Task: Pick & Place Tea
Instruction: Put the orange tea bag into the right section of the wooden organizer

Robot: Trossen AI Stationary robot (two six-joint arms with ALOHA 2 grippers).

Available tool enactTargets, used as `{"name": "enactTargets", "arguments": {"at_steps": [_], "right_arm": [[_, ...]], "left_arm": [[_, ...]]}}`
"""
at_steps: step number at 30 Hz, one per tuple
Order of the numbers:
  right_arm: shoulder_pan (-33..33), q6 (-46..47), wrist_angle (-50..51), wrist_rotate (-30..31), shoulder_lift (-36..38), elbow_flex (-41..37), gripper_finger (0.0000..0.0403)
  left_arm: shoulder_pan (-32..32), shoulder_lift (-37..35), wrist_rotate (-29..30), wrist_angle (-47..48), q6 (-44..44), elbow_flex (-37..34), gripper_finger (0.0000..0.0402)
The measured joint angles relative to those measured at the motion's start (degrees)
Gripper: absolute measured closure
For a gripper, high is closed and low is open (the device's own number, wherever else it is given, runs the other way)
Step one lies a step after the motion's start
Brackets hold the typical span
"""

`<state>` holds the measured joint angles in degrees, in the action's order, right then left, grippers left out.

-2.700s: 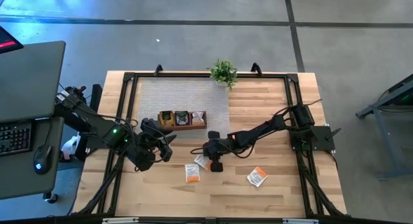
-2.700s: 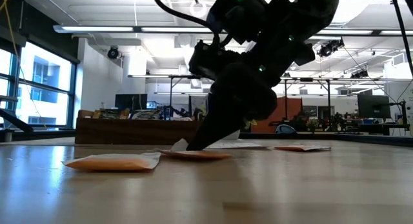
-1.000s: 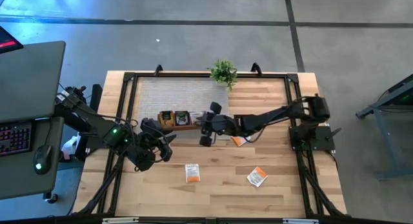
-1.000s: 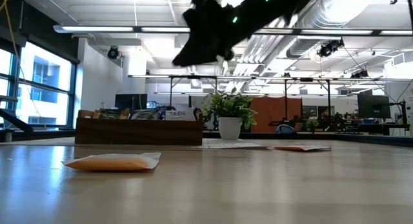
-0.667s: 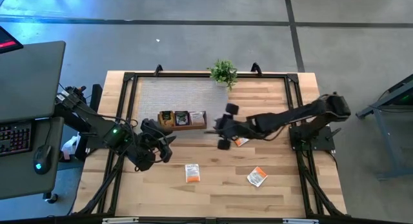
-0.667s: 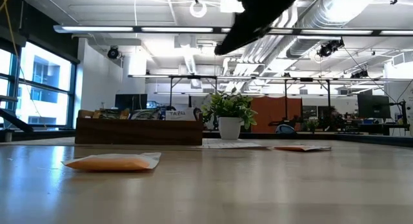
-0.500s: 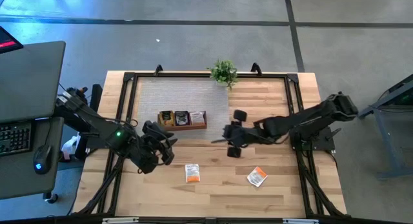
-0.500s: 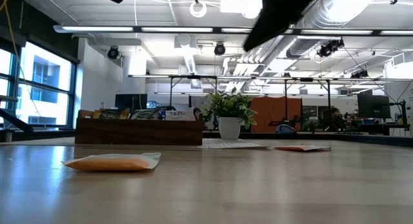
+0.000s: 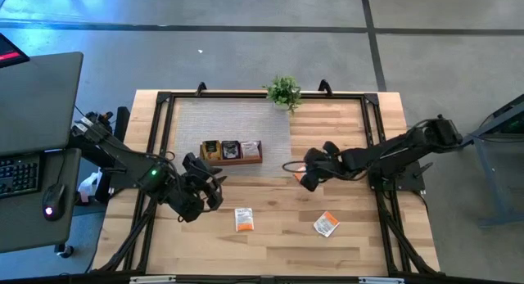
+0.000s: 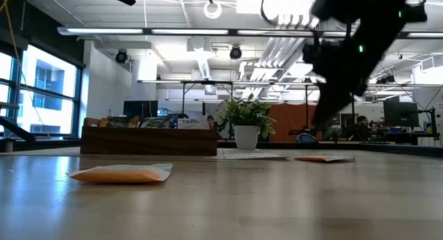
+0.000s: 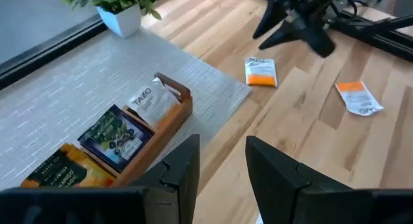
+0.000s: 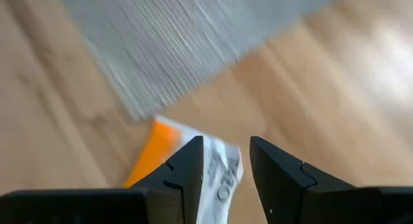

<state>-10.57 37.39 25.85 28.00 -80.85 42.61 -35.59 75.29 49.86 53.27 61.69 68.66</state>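
Right gripper (image 12: pixel 222 161) open, empty, just above an orange-and-white tea sachet (image 12: pixel 187 162) right of the wooden tray (image 9: pixel 232 151). Left gripper (image 11: pixel 222 161) open, empty, near tray's front-left.

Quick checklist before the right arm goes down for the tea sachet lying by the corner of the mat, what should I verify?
1. Right tool open and empty: ok.
2. Right tool centred over the orange-and-white sachet: cannot tell; the sachet shows partly in the gap, partly off to one side.
3. Sachet flat on bare wood, off the grey mat: ok.
4. Left tool open, empty and away from that sachet: ok.
5. Free room in the wooden tray: cannot tell; sachets already stand in it.
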Motion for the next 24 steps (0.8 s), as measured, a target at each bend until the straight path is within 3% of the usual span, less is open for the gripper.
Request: {"name": "enactTargets", "arguments": {"at_steps": [4,11,16,24], "right_arm": [[3.4,5.4,-6.8,-4.6,-0.2,-6.8,0.0279],[5.4,6.7,-16.7,-9.1,-0.2,-13.4,0.0279],[5.3,6.2,-23.9,-9.5,-0.2,-17.2,0.0279],[5.3,1.6,-27.0,-9.2,0.0,-20.9,0.0291]], "left_arm": [[0.0,0.0,-1.4,0.0,0.1,0.0,0.0277],[1.1,0.0,-1.7,-0.2,0.1,0.0,0.0277],[1.9,0.0,-1.2,-0.2,0.1,0.0,0.0277],[4.7,0.0,-3.8,0.0,-0.8,0.0,0.0277]]}}
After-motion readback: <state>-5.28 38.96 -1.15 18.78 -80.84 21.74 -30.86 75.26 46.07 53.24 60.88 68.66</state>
